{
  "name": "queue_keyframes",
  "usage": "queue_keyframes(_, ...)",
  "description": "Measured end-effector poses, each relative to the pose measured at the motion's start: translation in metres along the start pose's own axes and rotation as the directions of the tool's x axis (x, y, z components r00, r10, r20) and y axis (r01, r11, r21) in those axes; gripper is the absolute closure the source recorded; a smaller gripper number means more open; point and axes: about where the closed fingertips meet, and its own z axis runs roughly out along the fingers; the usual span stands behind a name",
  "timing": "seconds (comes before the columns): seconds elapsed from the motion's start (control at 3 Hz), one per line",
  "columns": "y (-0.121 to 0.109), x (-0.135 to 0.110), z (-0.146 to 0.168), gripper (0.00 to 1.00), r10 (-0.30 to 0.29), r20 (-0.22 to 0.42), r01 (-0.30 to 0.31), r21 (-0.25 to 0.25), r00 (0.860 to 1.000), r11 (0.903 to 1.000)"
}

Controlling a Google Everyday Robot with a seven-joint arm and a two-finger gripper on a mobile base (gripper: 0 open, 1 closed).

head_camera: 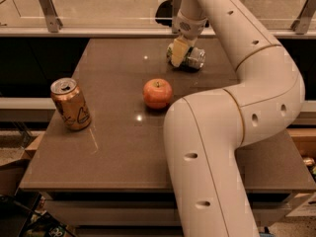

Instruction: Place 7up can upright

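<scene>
The 7up can lies on its side at the far middle of the brown table, with a shiny metal end facing right. My gripper reaches down from the arm's wrist and sits at the can's left end, right against it. The gripper hides part of the can's body.
A red apple sits near the table's middle, in front of the can. An orange-gold can with dark script stands upright at the left. My arm's large elbow and forearm cover the table's right side. A glass railing runs behind the table.
</scene>
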Motion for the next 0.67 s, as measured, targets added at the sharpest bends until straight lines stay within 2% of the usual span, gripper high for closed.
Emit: queue_keyframes(0.67, -0.0079, -0.0113, 0.0090, 0.87, -0.002, 0.032, 0.001, 0.025, 0.999, 0.9997)
